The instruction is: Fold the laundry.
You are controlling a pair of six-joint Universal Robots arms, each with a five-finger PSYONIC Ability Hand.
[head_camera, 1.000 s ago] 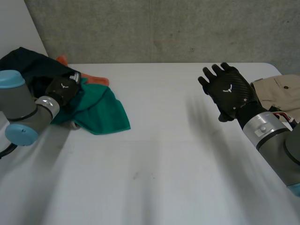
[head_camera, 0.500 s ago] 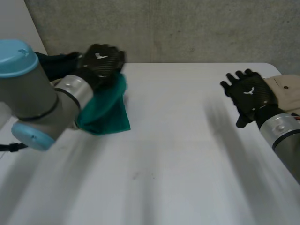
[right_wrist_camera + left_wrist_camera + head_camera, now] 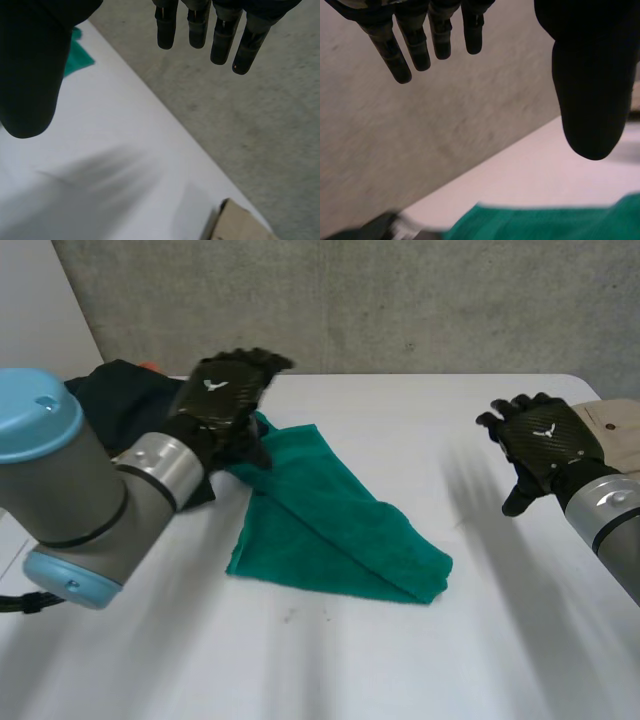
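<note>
Green towel (image 3: 340, 525) has come off the dark pile of clothes (image 3: 115, 405) at the far left corner, where it was bunched a moment ago. It now lies by itself on the white table (image 3: 330, 670), a rumpled band running on a slant from the pile towards the middle. The left hand (image 3: 222, 392) that swung it across is now over the towel's far left corner. In the left wrist view its fingers are straight and spread, well clear of the thumb, with nothing between them, so the cloth has been let go. The right hand (image 3: 545, 440) has drawn back slightly towards the right edge, just beside the beige garment (image 3: 610, 420). It too is wide open and empty, well apart from the towel. For the task this looks like one item singled out and dropped onto the working area. The towel is doubled over itself and creased, so it probably needs spreading flat before any fold.
</note>
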